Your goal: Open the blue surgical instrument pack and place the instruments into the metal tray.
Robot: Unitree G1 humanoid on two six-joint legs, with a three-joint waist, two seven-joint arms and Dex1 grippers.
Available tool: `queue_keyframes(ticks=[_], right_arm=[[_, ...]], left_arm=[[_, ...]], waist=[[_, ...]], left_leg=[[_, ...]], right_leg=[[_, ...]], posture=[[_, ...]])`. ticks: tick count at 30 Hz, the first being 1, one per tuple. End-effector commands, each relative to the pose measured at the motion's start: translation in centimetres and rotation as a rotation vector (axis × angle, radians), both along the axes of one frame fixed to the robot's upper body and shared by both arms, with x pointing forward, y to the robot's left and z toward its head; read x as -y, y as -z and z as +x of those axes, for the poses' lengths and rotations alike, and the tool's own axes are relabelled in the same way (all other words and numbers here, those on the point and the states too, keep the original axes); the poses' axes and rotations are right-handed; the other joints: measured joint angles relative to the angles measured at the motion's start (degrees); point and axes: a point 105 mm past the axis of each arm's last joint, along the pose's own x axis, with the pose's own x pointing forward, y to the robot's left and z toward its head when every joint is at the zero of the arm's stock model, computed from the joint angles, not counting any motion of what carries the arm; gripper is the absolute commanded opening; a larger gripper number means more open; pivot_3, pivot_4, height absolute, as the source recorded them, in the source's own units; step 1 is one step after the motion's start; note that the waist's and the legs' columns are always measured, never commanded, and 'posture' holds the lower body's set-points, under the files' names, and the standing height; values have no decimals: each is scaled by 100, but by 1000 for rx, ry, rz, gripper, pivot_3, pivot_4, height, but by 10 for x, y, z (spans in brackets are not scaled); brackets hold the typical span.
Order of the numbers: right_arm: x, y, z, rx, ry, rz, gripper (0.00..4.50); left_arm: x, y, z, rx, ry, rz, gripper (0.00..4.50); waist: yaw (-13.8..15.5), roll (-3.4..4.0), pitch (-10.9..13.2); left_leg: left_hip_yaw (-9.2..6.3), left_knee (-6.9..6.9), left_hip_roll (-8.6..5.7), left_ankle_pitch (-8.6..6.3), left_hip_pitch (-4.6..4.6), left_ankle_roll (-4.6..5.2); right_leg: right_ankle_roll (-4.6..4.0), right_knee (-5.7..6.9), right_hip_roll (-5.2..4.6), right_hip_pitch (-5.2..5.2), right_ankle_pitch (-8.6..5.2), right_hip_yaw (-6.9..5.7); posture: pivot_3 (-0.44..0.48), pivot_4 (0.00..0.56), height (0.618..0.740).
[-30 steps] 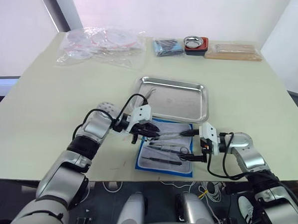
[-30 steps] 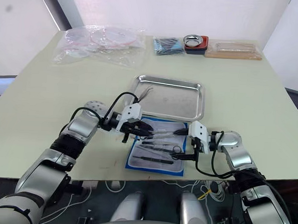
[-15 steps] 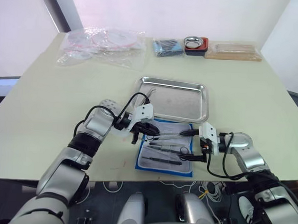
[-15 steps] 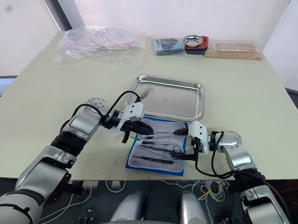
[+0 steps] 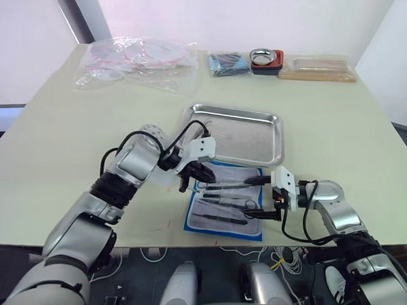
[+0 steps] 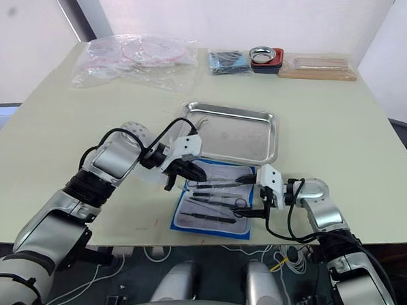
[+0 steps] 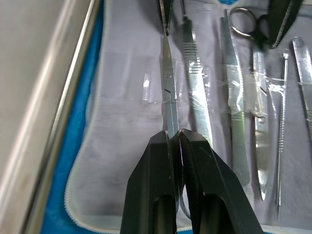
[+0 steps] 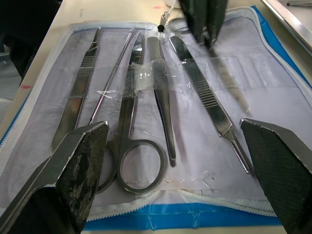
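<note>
We see a pale tabletop [image 5: 68, 138]. On it, just beyond our left hand [image 5: 201, 173], lies the metal tray [image 5: 258, 154], with one slim tool already resting in its corner nearest that hand. The blue surgical instrument pack [image 5: 217, 225] lies open under both hands, touching the tray's near rim. Our left hand is clamped on a pair of thin scissors [image 7: 167, 92] among the instruments [image 8: 161, 92] still tucked in the pockets. Our right hand [image 5: 270, 195] has its fingers spread wide over the pack's other edge, gripping nothing.

We judge the step to be drawing this tool free; next it needs lifting clear of the plastic and carrying over the rim.

The left wrist view shows the closed grip; the right wrist view shows five tools remaining, one with ring handles.
</note>
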Motion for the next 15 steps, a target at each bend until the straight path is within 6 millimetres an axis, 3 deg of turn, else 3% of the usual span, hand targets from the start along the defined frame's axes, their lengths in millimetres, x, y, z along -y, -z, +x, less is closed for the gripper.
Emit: queue_keyframes(ticks=[1,15], right_arm=[[17,59,-18,-205,70,-159,4500],[12,59,-18,-203,65,-150,4500]], left_arm=[[8,-19,0,47,23,-10,76],[0,-27,-3,55,31,16,76]], waist=[[-7,2,1],[-81,1,4]], left_leg=[[3,0,0,0,1,0],[3,0,1,0,-6,0]], right_leg=[[0,0,0,0,0,2],[0,0,1,-10,0,3]], posture=[[0,150,740],[0,150,740]])
